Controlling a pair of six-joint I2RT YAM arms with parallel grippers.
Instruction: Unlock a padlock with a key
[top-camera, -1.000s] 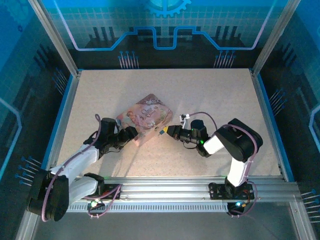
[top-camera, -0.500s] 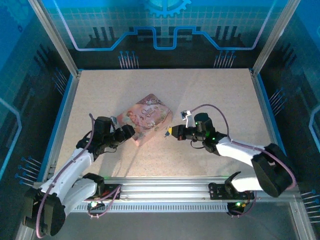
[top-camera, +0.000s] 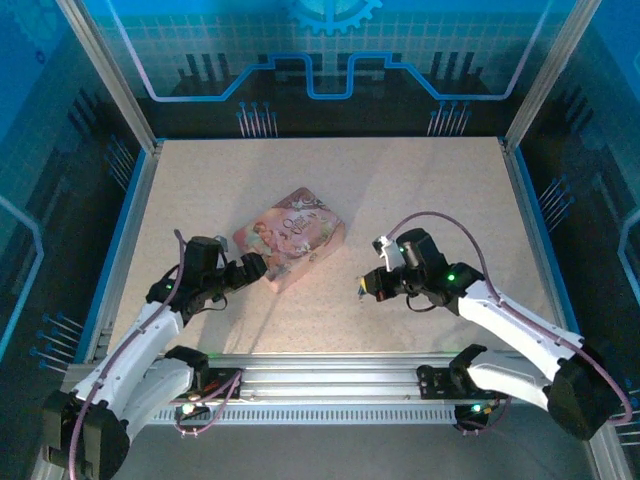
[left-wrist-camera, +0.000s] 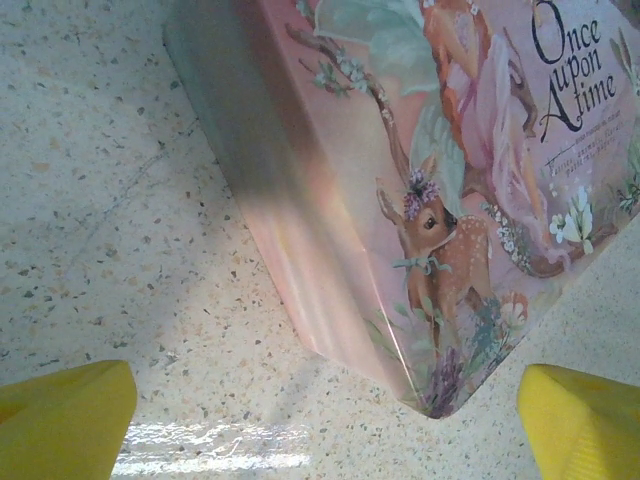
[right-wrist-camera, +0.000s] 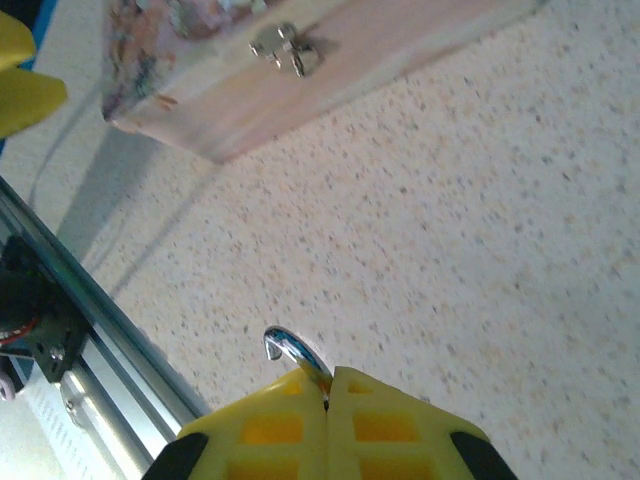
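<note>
Between pinched right gripper (right-wrist-camera: 328, 385) tips, padlock (right-wrist-camera: 287, 346) shackle protruding

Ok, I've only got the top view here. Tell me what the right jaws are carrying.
Observer: On the right wrist view, the right gripper has its yellow jaws shut on a thin silvery hook. It looks like the shackle of the padlock.
Operator: Now check the box's latch for me.
Observer: The small silver clasp on the side of the pink box has nothing hooked through it.
</note>
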